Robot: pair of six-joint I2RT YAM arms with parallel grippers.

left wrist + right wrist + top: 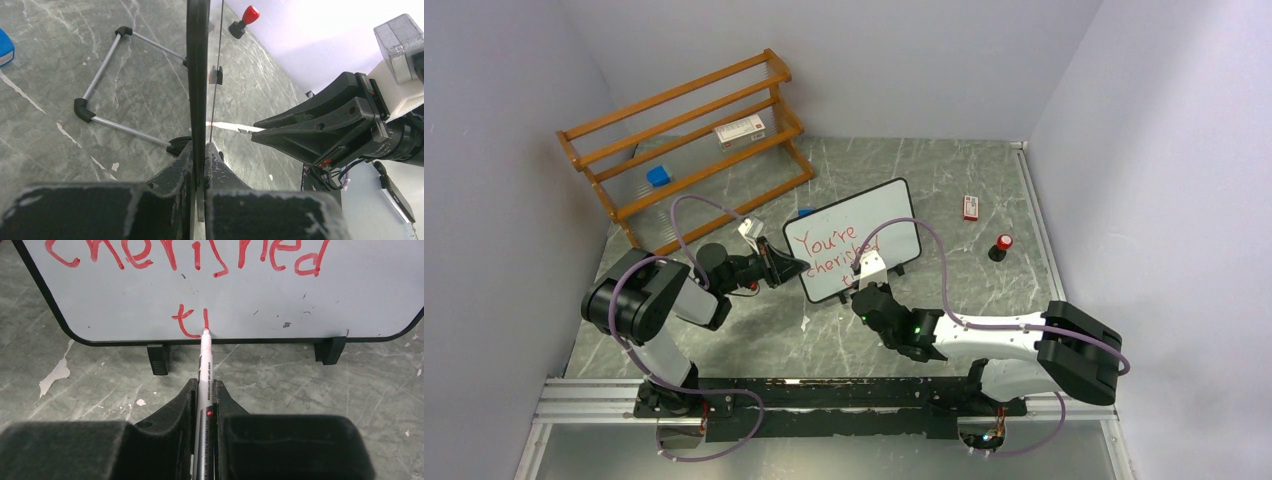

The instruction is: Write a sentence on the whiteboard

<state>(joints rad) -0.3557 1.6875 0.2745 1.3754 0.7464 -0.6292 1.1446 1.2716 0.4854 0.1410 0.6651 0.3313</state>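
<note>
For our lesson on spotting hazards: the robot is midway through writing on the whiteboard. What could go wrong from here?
1. The marker tip sits just above the bottom frame of the whiteboard; strokes may run onto the frame.
2. The left fingers clamp just one edge of the board; pen pressure might twist it.

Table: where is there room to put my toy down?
Bare table lies behind the whiteboard, up to the back wall, and between left arm and right arm, before the rail. Crowded: around the whiteboard and under the rack.
</note>
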